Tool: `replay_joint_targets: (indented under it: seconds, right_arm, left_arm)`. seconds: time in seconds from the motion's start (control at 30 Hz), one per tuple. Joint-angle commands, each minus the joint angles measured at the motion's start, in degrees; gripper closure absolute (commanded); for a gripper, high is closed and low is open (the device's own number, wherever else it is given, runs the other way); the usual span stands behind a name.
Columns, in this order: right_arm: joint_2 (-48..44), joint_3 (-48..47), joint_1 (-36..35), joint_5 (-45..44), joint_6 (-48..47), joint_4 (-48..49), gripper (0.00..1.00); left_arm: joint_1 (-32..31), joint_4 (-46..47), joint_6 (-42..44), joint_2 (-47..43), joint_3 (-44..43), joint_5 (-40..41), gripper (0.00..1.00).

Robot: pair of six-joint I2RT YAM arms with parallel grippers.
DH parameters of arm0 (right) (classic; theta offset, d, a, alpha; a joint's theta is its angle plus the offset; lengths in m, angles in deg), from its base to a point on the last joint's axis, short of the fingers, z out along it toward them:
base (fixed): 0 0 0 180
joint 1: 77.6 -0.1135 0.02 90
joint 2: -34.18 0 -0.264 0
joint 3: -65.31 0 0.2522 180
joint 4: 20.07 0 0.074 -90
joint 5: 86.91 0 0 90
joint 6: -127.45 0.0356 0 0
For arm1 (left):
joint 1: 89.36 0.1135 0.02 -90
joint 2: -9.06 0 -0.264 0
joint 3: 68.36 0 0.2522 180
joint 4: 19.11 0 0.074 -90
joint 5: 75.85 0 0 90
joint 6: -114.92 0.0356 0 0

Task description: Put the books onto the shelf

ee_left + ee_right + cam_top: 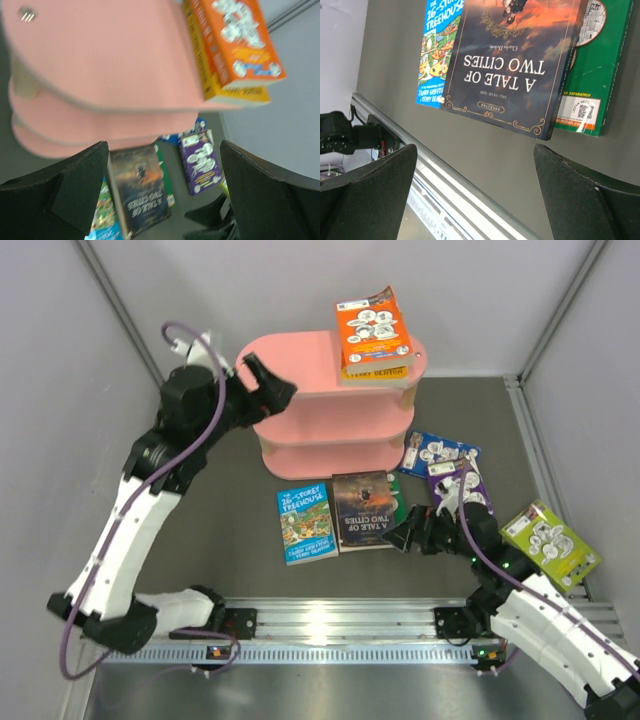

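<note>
Honestly, your right hand [402, 535] is spread wide and empty, right at the near right corner of the dark book [363, 508], which lies on a green one [600, 75] mid-table. I'd slip a finger under the dark cover only, so you don't drag the green along. Left hand [272, 380] is open and empty too, beside the shelf [300, 365] near the far edge. Count: two books on top, orange [373, 328] on yellow-spined [378, 371]. Six on the table: blue [305, 523], dark, green, navy [437, 452], purple [465, 485], lime [550, 540].
</note>
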Motion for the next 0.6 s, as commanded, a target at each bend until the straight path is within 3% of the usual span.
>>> replay_joint_targets:
  seconds: [0.0,0.13,0.27,0.4,0.57]
  right_arm:
    - [5.29,-4.46,-0.64,-2.39,-1.6,3.8,0.0]
    - [17.06,-9.81,-0.47,-6.69,-3.62,1.26,0.0]
    - [28.67,-11.5,1.11,-5.57,-3.89,4.05,0.0]
    - [34.13,-10.89,2.17,-5.21,-3.53,8.19,0.0]
    - [38.26,-9.57,3.49,-4.24,-3.8,11.27,0.0]
  left_arm:
    - [0.17,0.44,2.97,-8.89,13.27,3.23,0.02]
    - [0.17,4.74,0.0,-13.56,32.49,-0.53,0.02]
    - [-0.09,19.21,-7.73,-15.14,50.16,-10.63,0.04]
    - [-1.14,32.66,-11.18,-13.48,58.11,-13.11,0.05]
    - [-3.78,39.74,-12.59,-3.58,60.59,-13.2,0.05]
